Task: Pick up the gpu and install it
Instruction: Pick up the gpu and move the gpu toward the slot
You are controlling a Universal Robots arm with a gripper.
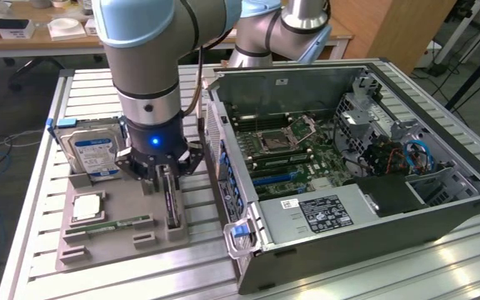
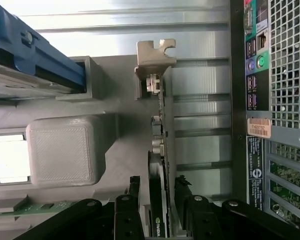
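The jaws sit closest, spread, one on each side of the gpu [image 2: 159, 200] and pinching nothing. The card stands on edge in a slot of the grey holder [image 1: 115, 247]. It is thin and dark, with its silver bracket [image 2: 155, 57] at the end away from the jaws. A good grip, I judge, wants the jaws square to the flat faces and centred — no skew against the slot. A memory stick [image 1: 110, 224] and a hard drive [image 1: 94, 153] share the holder; the open computer case [image 1: 374, 231] stands just beside on the worktop [image 1: 90, 94].

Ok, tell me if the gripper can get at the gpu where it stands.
Likely yes: the open gripper straddles the gpu, upright in the grey holder, nothing between them.
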